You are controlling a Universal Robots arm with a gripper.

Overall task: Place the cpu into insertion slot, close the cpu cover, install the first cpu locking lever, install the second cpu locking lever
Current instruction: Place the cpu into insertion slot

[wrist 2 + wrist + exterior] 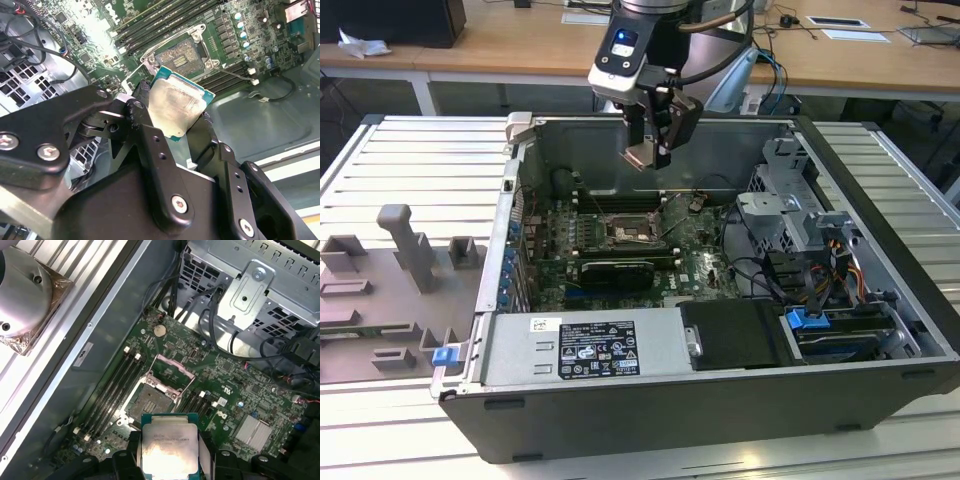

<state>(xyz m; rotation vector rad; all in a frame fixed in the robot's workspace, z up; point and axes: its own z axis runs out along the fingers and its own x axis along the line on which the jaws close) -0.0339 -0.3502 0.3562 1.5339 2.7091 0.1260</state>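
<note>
Inside the open computer case [620,420], the socket [633,233] on the motherboard [705,265] lies bare, its cover [172,371] swung open. Above it the gripper [648,152], pointing straight down from the far side, pinches the cpu [642,157] by two opposite edges. The chip looks light and stiff, probably fragile underneath, so best held by its rim.

gripper [172,116] gripping the cpu [176,106] by its edges, empty open socket [181,52] beyond, green motherboard [280,45]

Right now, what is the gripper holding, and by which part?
The gripper holds the cpu by two opposite edges, its fingers clamped on either side, clear of the motherboard.
</note>
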